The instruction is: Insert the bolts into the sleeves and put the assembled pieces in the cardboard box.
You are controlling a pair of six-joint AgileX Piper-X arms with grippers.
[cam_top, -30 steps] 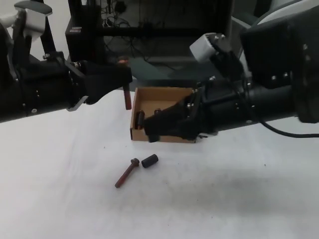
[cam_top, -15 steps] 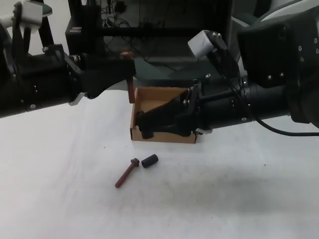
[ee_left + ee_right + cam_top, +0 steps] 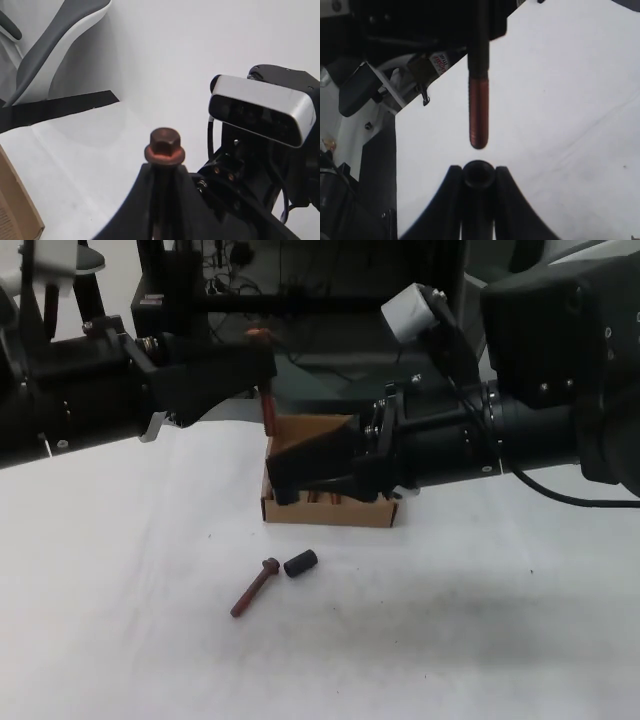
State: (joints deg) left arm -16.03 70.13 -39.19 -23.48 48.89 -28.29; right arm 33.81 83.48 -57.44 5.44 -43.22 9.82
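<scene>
Right wrist view: found the right hand (image 3: pixel 478 171) closed narrow on a sleeve (image 3: pixel 478 177), open bore facing the tip of a bolt (image 3: pixel 478 107). Logged the bolt's long axis in line with the bore, threaded tip pointing straight at the mouth, a small gap between, not touching.

Left wrist view: found the left hand (image 3: pixel 164 171) clamped on the same bolt's shank just under the hex head, head clear of the fingertips.

High view: placed both hands above the cardboard box (image 3: pixel 330 511). Bolt upright, head up, tip down, over the box corner toward the desk's far and left edges; right hand just below it. Placed the box on the desk (image 3: pixel 480 630) toward the far edge, about midway along. Noted reddish pieces inside, too hidden to name. Noted a loose bolt (image 3: pixel 254 588) and loose sleeve (image 3: pixel 300 563) lying flat mid-desk, nearer the front edge than the box. Loose bolt's axis diagonal, head toward the far edge, just beside the loose sleeve but apart from it.
</scene>
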